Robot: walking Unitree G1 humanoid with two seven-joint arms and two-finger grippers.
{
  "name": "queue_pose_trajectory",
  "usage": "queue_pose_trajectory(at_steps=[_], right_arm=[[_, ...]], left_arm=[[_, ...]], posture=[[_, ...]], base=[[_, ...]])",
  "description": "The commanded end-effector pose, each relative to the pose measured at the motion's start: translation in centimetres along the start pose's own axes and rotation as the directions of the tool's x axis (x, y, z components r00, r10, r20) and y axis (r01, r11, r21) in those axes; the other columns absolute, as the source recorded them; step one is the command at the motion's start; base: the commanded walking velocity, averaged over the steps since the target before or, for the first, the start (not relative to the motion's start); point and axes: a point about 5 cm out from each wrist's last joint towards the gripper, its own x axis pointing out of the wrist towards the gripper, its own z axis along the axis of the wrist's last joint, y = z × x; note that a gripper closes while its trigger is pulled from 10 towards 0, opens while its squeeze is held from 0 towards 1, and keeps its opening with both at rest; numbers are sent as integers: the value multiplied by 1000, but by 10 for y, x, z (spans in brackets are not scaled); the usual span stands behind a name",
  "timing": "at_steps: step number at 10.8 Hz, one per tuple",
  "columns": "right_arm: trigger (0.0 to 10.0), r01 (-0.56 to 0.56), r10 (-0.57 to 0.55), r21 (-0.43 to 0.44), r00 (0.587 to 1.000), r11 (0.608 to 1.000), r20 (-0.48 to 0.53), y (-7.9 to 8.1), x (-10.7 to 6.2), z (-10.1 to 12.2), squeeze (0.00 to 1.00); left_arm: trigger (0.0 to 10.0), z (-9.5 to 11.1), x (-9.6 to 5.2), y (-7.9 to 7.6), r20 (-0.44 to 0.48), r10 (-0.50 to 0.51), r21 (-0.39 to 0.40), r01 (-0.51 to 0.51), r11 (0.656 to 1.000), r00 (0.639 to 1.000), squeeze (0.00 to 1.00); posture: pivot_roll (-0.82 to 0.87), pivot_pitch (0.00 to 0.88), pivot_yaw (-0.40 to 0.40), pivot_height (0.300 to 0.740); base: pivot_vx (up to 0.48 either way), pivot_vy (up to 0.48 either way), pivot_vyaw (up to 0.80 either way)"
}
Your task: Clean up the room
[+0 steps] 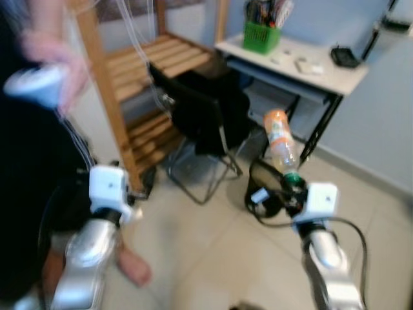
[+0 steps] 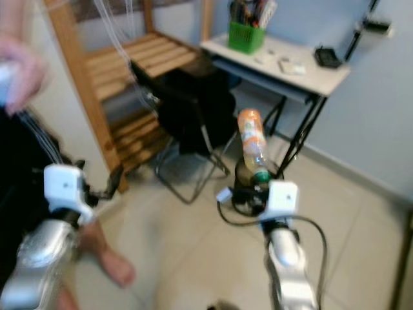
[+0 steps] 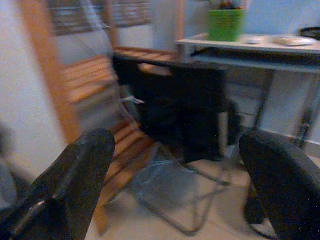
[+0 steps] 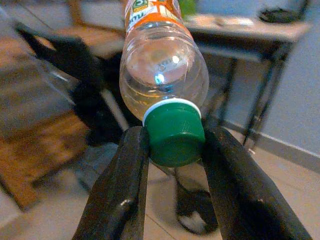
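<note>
My right gripper (image 4: pixel 172 150) is shut on the green cap of a clear plastic bottle (image 1: pixel 281 142) with an orange label. The bottle (image 4: pixel 162 62) sticks out forward and upward from the fingers (image 4: pixel 125 190), held over the tiled floor in front of a desk. My left gripper (image 3: pixel 175 170) hangs open at the left with nothing between its fingers (image 3: pixel 75 175), facing a black folding chair. The views are blurred.
A black folding chair (image 1: pixel 200 113) stands ahead beside a wooden shelf unit (image 1: pixel 139 71). A white desk (image 1: pixel 290 61) carries a green pen basket (image 1: pixel 261 35). A dark round object (image 1: pixel 264 187) sits on the floor under the bottle. A person (image 1: pixel 32 129) stands at the left, bare foot (image 1: pixel 132 268) near my left arm.
</note>
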Motion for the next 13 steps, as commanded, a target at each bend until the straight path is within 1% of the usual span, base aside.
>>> queue_pose_trajectory(at_steps=[1,2,3,4,5,6,7,8,9,10,11,12,13], right_arm=[[10000,0,0,-2,1000,1000,25,2,2,6,0],[10000,-9,9,-9,999,1000,31,5,2,7,0],[10000,-20,20,-13,999,1000,36,7,3,8,0],[10000,-33,33,-10,999,999,31,9,6,8,0],[10000,-48,48,-8,999,999,25,12,9,9,0],[10000,-55,55,-9,998,998,20,12,9,8,0],[10000,-54,54,-9,999,999,10,8,10,6,0],[10000,-48,48,-9,999,999,-2,6,10,4,0],[10000,-37,37,-3,999,999,-8,4,9,3,0],[10000,-25,25,-3,1000,1000,-9,3,7,2,0],[10000,12,-12,12,1000,1000,-10,-1,6,0,0],[10000,41,-41,28,999,999,-11,-4,2,-1,0],[10000,64,-64,42,998,997,-4,-6,-3,-3,0]], left_arm=[[10000,9,1,2,33,-8,55,6,998,999,0],[10000,18,2,1,56,-1,78,-3,997,998,0],[10000,23,2,-1,71,-2,81,-3,997,997,0],[10000,23,-1,-4,76,-4,50,0,999,997,0],[10000,12,-15,-4,46,-3,45,1,999,999,0],[10000,9,-26,-6,35,-11,72,9,997,999,0],[10000,13,-26,-8,46,-10,56,8,998,999,0],[10000,16,-25,-13,57,-28,59,25,998,998,0],[10000,10,-23,-11,21,-7,60,6,998,1000,0],[10000,8,-21,-13,8,-19,44,18,999,1000,0],[10000,4,-18,-15,-4,-30,50,30,998,1000,0],[10000,-2,-19,-10,-35,-2,24,2,1000,999,0],[10000,-20,-22,6,-130,98,-82,-109,991,987,0]], posture=[[20,0,-27,714],[32,0,-37,714],[41,0,-41,714],[56,0,-55,714],[72,0,-76,714],[84,0,-82,714],[89,0,-86,714],[89,0,-90,714],[82,0,-86,714],[72,0,-76,714],[55,0,-65,714],[49,0,-61,714],[33,0,-47,714]], base=[[0,0,-750],[0,0,0],[0,0,0],[0,0,-638],[0,0,-756],[0,0,-756],[0,0,-756],[0,0,-750],[0,0,-750],[0,0,-750],[0,0,-744],[0,0,-744],[0,0,-744]])
